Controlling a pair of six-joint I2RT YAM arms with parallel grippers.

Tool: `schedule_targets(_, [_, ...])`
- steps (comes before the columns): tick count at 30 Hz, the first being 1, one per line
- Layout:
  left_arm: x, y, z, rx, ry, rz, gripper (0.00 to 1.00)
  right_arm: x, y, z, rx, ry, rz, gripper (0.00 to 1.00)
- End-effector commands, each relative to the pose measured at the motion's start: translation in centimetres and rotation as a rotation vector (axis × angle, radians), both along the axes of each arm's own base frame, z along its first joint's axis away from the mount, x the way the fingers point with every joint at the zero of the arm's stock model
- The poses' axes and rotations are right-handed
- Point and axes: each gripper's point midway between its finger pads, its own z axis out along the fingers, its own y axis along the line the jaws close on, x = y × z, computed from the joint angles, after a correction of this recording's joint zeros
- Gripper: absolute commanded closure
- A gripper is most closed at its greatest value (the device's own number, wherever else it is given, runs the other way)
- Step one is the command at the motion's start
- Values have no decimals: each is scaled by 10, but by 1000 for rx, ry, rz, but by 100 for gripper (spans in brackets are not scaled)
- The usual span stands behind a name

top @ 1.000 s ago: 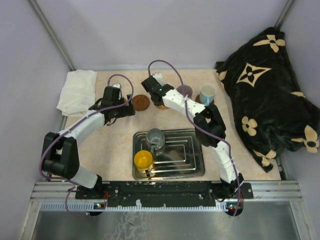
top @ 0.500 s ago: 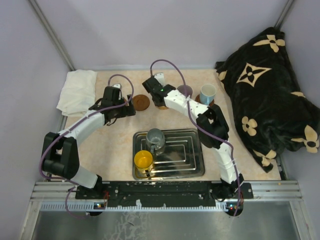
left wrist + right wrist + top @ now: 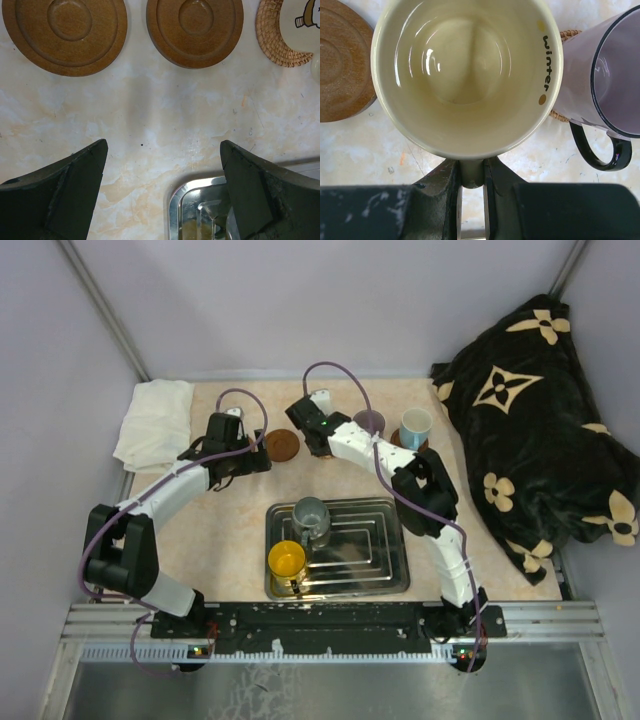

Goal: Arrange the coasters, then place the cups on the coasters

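Top external, table's near edge: grey cup [image 3: 311, 514] and orange-yellow cup [image 3: 287, 560] unplaced in the tray [image 3: 375, 545]. Further in: left gripper [image 3: 162, 145] spread wide, empty, before two bare coasters [image 3: 65, 30]. Far edge: right gripper [image 3: 471, 172] pinching the cream cup [image 3: 465, 75] by its handle over a woven coaster [image 3: 272, 47]; purple cup [image 3: 369, 422], light blue cup [image 3: 415, 426] seated. Contact beneath cream cup hidden.

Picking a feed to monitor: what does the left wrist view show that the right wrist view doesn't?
Only the left wrist: a second brown coaster, a corner of the tray, and the left gripper, jaws wide open above bare table. Only the right wrist: the purple cup with its dark handle, the inside of the cream cup, and the right gripper, jaws shut on that cup's handle. Both: the cream cup, one brown coaster beside it, and the marbled table.
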Motion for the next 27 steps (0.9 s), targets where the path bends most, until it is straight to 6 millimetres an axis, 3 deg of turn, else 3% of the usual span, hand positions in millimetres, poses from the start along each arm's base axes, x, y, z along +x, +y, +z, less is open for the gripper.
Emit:
schedule_targets(1, [-1,2,0,-1,0,-2,0,20,6,63,119,-165,-49,100])
schedule_targets(27, [0,1,-3,1,9,-5,0,28,-3,40,110,-151,-87,100])
